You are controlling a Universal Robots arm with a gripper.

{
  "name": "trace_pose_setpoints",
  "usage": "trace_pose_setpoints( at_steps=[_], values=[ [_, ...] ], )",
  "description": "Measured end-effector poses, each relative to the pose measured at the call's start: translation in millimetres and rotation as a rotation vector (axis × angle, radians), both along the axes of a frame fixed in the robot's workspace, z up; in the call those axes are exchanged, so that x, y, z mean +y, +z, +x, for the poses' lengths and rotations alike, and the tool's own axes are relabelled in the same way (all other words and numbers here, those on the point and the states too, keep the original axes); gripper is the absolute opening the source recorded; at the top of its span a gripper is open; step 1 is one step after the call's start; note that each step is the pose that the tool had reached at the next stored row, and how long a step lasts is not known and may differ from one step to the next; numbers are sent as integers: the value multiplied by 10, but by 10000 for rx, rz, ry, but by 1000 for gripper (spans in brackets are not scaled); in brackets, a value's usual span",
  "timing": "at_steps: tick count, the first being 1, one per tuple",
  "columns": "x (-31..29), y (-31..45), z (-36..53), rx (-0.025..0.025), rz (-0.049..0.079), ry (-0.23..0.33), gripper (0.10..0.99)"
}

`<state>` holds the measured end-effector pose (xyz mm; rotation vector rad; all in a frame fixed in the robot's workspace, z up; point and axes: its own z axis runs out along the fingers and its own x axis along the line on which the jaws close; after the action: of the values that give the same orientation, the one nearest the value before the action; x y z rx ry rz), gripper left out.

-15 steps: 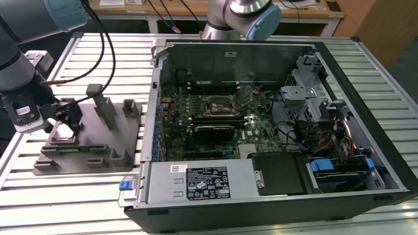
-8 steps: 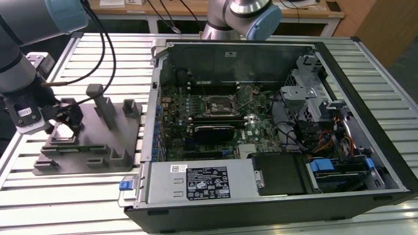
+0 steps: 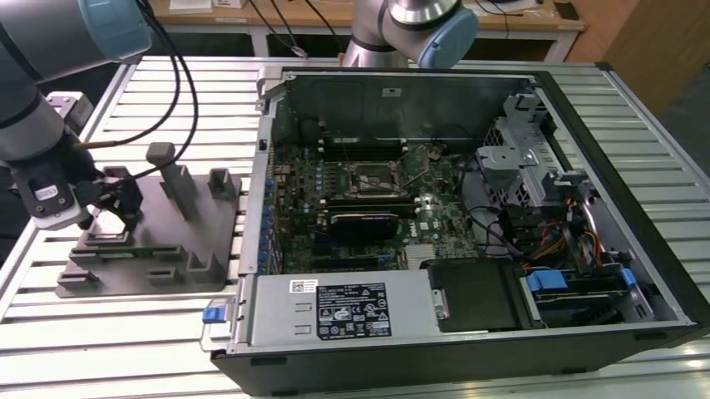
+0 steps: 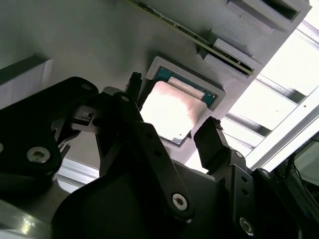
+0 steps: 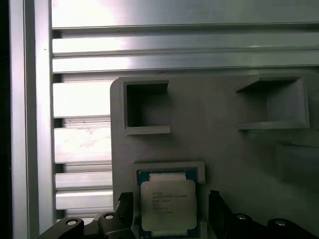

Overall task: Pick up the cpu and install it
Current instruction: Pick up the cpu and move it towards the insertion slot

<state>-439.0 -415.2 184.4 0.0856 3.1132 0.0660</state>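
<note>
The cpu [image 5: 168, 204] lies flat, metal top up, in a shallow square recess of the grey fixture [image 5: 214, 144]. It sits between the two black fingers [image 5: 125, 206] of the gripper [image 3: 115, 214]. The jaws stand apart, one on each side of the chip; whether either touches it cannot be told. In the exterior view the arm [image 3: 33, 125] points down over the fixture's end at the exterior view's left. On the exterior view's right, an open computer case [image 3: 621, 166] holds the motherboard [image 3: 438, 212], with its black-framed socket [image 3: 370, 176] near the middle.
</note>
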Motion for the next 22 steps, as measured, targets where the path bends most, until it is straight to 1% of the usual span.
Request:
trace_pose_setpoints(
  at_steps=[8, 16, 19, 20, 22],
  values=[
    [1, -40, 4, 6, 0, 206, 706],
    [1, -45, 4, 7, 0, 207, 706],
    [1, -46, 5, 7, 0, 208, 694],
    [1, -46, 4, 7, 0, 207, 624],
    [1, -47, 4, 6, 0, 207, 624]
  ],
)
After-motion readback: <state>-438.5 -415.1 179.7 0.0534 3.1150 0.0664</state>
